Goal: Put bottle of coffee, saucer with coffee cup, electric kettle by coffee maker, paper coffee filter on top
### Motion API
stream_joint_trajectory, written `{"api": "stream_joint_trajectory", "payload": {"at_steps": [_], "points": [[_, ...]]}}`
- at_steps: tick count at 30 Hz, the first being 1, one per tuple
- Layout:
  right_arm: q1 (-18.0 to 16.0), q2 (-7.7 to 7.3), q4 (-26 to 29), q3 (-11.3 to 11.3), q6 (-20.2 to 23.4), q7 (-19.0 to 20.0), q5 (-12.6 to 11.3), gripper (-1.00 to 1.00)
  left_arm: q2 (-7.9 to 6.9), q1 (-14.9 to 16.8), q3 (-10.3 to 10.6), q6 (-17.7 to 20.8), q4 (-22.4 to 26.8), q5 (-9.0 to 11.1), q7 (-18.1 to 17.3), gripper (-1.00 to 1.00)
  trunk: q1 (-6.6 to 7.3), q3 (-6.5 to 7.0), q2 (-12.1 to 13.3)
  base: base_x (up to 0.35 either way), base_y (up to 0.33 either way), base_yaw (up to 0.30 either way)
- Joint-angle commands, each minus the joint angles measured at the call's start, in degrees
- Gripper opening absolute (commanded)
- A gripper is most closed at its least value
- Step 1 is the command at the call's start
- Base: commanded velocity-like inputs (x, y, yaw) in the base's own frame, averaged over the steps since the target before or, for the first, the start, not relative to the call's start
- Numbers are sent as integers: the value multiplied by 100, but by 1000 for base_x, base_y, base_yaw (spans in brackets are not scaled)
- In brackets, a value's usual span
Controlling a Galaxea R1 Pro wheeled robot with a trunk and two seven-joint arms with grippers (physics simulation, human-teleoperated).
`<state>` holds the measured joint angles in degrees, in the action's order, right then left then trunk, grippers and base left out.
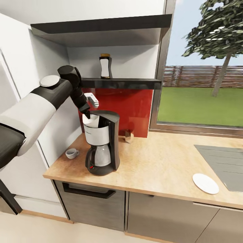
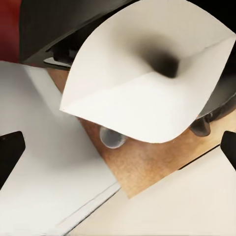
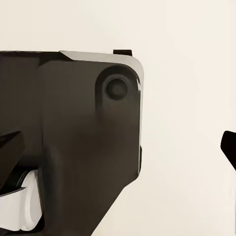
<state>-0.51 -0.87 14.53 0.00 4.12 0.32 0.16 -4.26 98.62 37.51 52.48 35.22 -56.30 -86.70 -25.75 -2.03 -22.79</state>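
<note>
Left claw point(image 1: 88, 113) spread, paper coffee filter point(image 2: 147, 78) resting on coffee maker point(image 1: 101, 145); retreat could snag filter, tip it off. Right claw state: cannot tell.

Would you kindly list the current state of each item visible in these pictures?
coffee maker: upright on the countertop, carafe in place.
paper filter: lying on top of the coffee maker, fingertips spread clear of it.
coffee bottle: upright on the shelf, capped.
cup: upright on the countertop, off the saucer.
saucer: flat and bare near the sink.
left gripper: open above the coffee maker.
</note>
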Motion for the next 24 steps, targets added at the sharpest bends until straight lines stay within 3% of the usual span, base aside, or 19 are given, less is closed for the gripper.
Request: {"api": "stream_joint_trajectory", "payload": {"at_steps": [1,6,11,24], "points": [[-2,-1,14,0,36,3,2,100,-9,8,23,57,11,-39,-52,100,-4,-14,-13,0,0,225],[-2,-1,21,0,36,3,2,100,-13,6,20,39,4,-39,-49,100,-4,-14,-13,-11,0,256],[-2,-1,23,0,36,3,2,100,-8,0,18,29,3,-32,-49,100,-4,-14,-13,-222,0,238],[-2,-1,17,0,27,3,2,100,-12,-1,19,25,11,-36,-49,100,-4,-14,-13,-327,0,30]]}}
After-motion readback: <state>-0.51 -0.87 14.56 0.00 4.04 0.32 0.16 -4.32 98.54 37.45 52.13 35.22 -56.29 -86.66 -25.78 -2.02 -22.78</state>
